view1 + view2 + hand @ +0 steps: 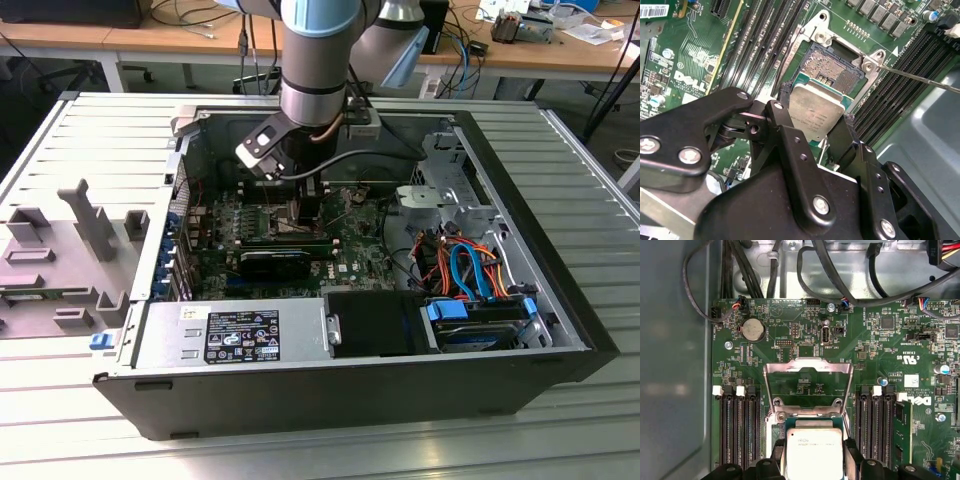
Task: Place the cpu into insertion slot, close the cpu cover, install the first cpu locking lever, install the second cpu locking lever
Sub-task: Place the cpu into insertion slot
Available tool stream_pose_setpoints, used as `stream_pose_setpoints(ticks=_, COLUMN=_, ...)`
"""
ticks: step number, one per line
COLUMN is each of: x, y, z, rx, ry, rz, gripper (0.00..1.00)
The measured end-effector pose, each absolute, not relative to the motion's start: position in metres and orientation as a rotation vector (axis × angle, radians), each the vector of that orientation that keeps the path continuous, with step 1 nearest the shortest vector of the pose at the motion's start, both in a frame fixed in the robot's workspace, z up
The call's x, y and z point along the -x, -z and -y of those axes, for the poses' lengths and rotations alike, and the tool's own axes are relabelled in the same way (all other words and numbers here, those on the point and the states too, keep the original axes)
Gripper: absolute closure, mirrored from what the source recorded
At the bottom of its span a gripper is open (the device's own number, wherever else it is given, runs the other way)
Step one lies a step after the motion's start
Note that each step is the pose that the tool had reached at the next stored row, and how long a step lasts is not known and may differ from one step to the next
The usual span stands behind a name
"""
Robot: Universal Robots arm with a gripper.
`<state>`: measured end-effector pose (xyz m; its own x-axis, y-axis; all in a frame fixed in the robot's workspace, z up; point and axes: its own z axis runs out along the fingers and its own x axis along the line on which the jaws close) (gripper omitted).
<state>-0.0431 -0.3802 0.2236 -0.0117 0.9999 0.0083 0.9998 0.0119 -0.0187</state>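
The arm (318, 60) comes down from the far side into the open computer case (520, 210). Its last link stands about upright and its wrist is deep inside, over the green motherboard (350, 250) in the exterior view's left half of the case. The gripper (308, 205) points down at the board.

In both wrist views its 2 black fingers (781, 117) are drawn in narrow and clamp the cpu (816, 107) by opposite edges, silver top up. The chip hangs low over the insertion slot (832, 70) and covers part of it, while a band of the slot's pin field lies bare beyond the chip. Whether the chip touches the slot cannot be told.

The cpu cover (807, 367) stands swung open on the slot's right side, going by the exterior view. A thin metal lever (920, 79) sticks out from one corner of the slot. Rows of dark memory slots (737, 425) flank the socket.
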Motion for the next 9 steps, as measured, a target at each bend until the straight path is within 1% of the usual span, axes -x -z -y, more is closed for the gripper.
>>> stream_pose_setpoints(ticks=9, x=0.0454, y=-0.2233, z=0.3796, rx=2.195, ry=-0.011, rz=2.221, gripper=0.45)
